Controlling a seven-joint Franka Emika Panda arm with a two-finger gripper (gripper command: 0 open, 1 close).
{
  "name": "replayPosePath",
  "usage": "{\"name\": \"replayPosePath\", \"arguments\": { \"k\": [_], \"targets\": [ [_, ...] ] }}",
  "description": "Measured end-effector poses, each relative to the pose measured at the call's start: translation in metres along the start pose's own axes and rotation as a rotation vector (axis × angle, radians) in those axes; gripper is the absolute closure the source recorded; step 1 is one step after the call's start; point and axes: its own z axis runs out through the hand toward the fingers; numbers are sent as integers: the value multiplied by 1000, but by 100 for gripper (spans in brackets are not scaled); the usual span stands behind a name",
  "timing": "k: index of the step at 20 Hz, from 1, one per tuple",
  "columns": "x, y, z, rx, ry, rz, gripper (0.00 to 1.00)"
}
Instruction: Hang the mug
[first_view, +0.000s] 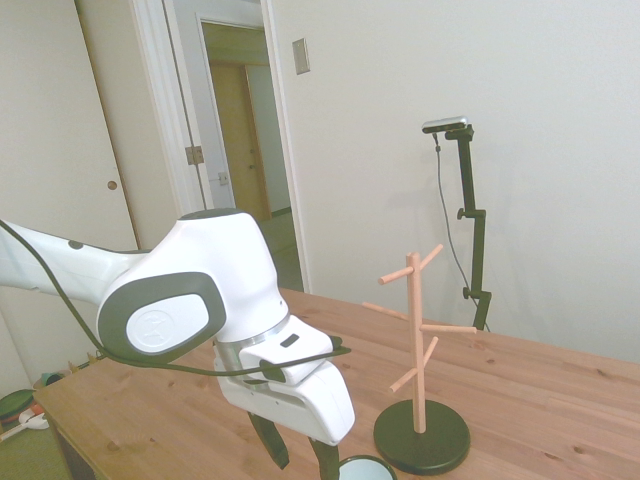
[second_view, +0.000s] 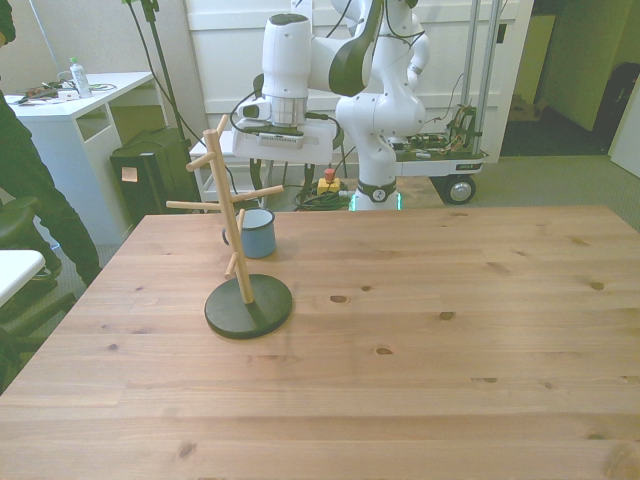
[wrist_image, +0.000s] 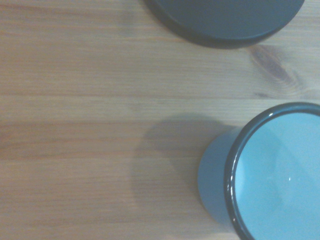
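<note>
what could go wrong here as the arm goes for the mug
The mug stands upright on the table, close behind the peg tree, so the descending gripper could knock a peg or the tree's dark base. In the wrist view the mug sits at the frame's edge, so the open jaws may come down off-centre and tip it.

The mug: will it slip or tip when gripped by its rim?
The mug has a glossy enamel rim, so it may be slippery. It stands upright, looks short and wide, so it probably resists tipping. It looks empty, so likely light. The gripper hangs above it.
</note>
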Motion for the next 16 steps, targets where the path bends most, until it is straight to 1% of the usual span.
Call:
{"name": "replayPosePath", "arguments": {
  "k": [5,11,12,16],
  "targets": [
    [7,-8,10,3,14,-16,0],
    [9,-20,22,-1,6,-40,0],
    [9,-22,24,-1,5,-44,100],
    [9,-33,30,-4,-7,-60,100]
  ]
}}
